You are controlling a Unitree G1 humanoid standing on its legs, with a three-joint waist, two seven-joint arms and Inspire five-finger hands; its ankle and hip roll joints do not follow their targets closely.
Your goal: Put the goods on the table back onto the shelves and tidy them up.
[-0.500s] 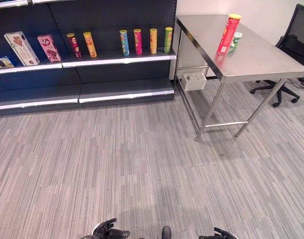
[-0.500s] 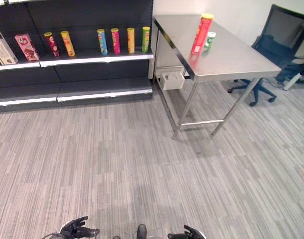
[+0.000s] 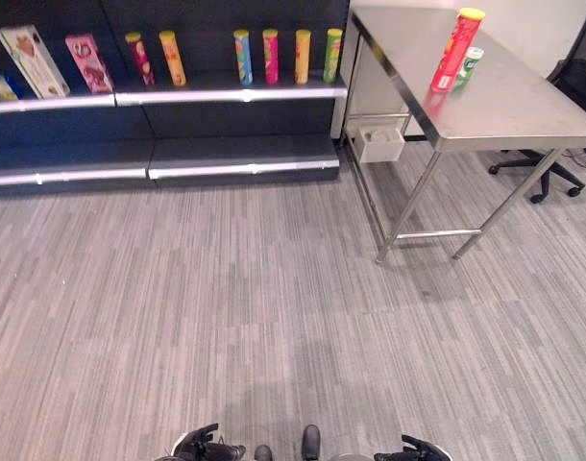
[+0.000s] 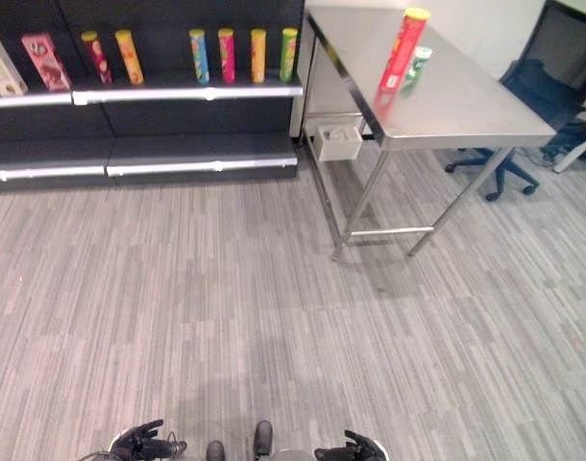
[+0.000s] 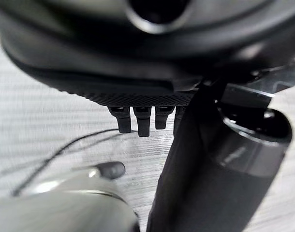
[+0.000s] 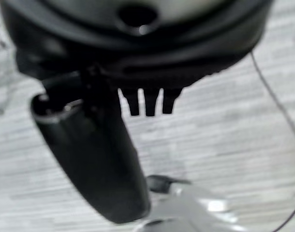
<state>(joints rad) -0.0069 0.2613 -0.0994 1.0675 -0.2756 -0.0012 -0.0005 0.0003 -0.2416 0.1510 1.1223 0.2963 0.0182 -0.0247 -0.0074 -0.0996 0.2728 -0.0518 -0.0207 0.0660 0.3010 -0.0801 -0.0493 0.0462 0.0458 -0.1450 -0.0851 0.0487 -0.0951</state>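
Observation:
A tall red can with a yellow lid [image 3: 456, 50] stands upright on the steel table [image 3: 509, 110] at the right, and a small green can [image 3: 469, 65] stands just beside it. The dark shelf [image 3: 226, 94] at the back left carries several upright cans [image 3: 271, 56] and some boxes [image 3: 34, 61]. My left hand [image 3: 205, 447] and right hand [image 3: 414, 449] hang low at the near edge of the floor, far from the table and shelf. Both hold nothing, with fingers [image 5: 138, 121] relaxed; the right hand's fingers [image 6: 148, 102] hang straight too.
Grey striped carpet lies between me and the shelves. A lower shelf board [image 3: 245, 156] is bare. A white box [image 3: 379, 144] sits under the table's far end. A black office chair [image 3: 548, 168] stands behind the table at the right.
The whole picture has shifted a little, so the camera moved; shelf and table now sit higher in view. Both hands stay low with nothing in them.

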